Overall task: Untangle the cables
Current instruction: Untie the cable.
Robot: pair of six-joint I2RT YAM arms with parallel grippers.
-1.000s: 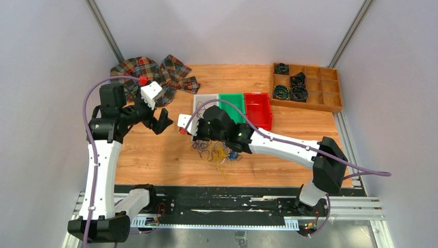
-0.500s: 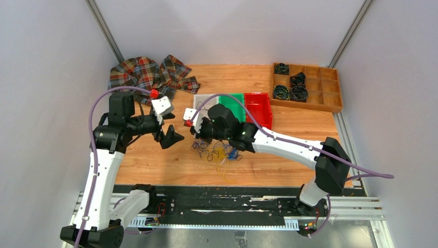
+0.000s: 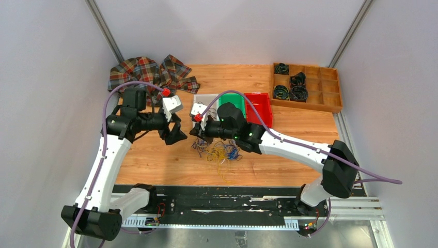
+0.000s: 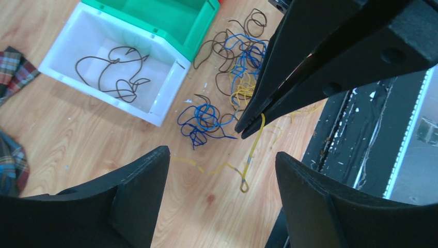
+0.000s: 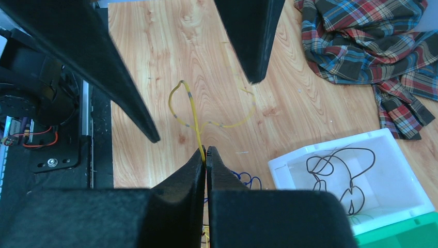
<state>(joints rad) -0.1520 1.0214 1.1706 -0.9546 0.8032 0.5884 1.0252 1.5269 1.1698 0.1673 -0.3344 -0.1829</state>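
Movement first: the left gripper has swung in from beside the plaid cloth, jaws spread, and now flanks the yellow strand. The right gripper, jaws pressed together, pinches that strand above the cables on the wooden table. This is probably a two-handed pull to free it. A white bin holds one dark wire, and grey walls enclose everything.

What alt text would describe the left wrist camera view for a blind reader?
The shut right gripper pinches a yellow wire above a wooden table, in front of the open left gripper. Behind lie a tangle of blue, yellow and dark wires and a white bin holding one dark wire.
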